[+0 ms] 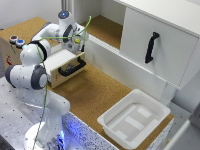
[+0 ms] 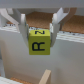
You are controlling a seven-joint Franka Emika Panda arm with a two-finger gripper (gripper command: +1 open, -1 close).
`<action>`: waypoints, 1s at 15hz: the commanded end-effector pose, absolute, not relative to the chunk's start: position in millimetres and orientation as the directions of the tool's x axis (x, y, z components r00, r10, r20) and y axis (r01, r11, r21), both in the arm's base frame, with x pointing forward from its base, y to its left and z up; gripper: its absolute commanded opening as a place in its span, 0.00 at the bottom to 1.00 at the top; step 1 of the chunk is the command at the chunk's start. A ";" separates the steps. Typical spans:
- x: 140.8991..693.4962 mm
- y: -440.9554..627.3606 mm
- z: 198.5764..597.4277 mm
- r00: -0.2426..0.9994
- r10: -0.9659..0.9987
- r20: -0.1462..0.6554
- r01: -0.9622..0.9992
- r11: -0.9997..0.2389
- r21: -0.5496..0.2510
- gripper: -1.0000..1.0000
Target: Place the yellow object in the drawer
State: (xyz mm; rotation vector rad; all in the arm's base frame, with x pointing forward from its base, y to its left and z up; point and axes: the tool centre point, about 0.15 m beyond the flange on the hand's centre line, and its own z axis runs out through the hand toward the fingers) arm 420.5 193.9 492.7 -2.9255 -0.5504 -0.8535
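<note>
Over the drawer [image 1: 64, 64], hand [image 2: 39, 31] pinching the yellow object [image 2: 38, 41].
Fingers [image 2: 23, 25] clamp its sides; "R" face toward camera, cube-ish, no clear long axis.

We see a brown cork-covered surface [image 1: 95, 92] bordered by a large white cabinet with a black handle on its door [image 1: 159, 45] along its far edge. A white rectangular plastic tub [image 1: 134, 117] sits at one corner, and a perforated grey metal base plate [image 1: 12, 112] adjoins the near edge.
</note>
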 end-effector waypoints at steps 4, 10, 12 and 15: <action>427.5 200.4 495.0 0.770 0.353 0.532 0.372 -0.925 0.075 0.00; 444.9 276.6 459.3 0.703 0.518 0.488 0.561 -0.825 0.068 0.00; 440.5 297.6 445.5 0.678 0.568 0.466 0.622 -0.782 0.048 0.00; 418.6 309.5 420.2 0.586 0.708 0.393 0.760 -0.649 0.035 0.00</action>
